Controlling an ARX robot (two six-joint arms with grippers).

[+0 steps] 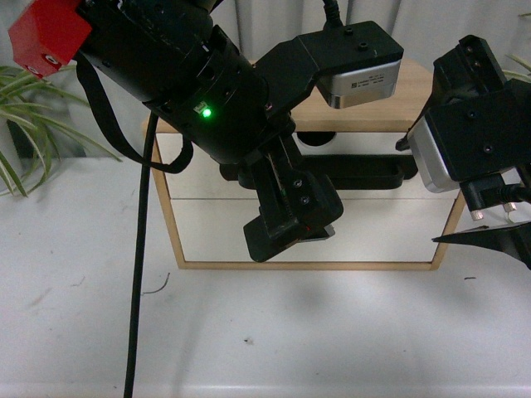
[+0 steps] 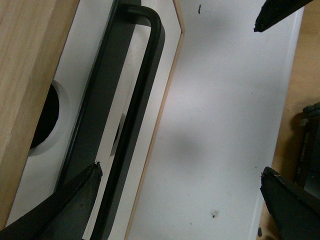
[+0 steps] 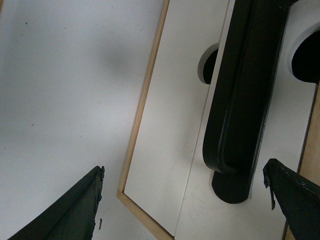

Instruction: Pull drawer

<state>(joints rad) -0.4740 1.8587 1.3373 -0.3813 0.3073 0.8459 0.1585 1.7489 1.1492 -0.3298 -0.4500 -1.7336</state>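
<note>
Now: wide white-fronted drawer [image 1: 192, 184] with long black bar handle [image 1: 373, 171] looks shut, upper slot of light wood cabinet [image 1: 332, 265]. Left gripper [image 2: 177, 197] gapes wide, empty, one finger beside bar. Right gripper [image 3: 182, 200] likewise. Risks: shallow bite slips off bar; cabinet slides instead.

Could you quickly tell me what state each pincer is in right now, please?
Left pincer: open, holding nothing.
Right pincer: open, holding nothing.
</note>
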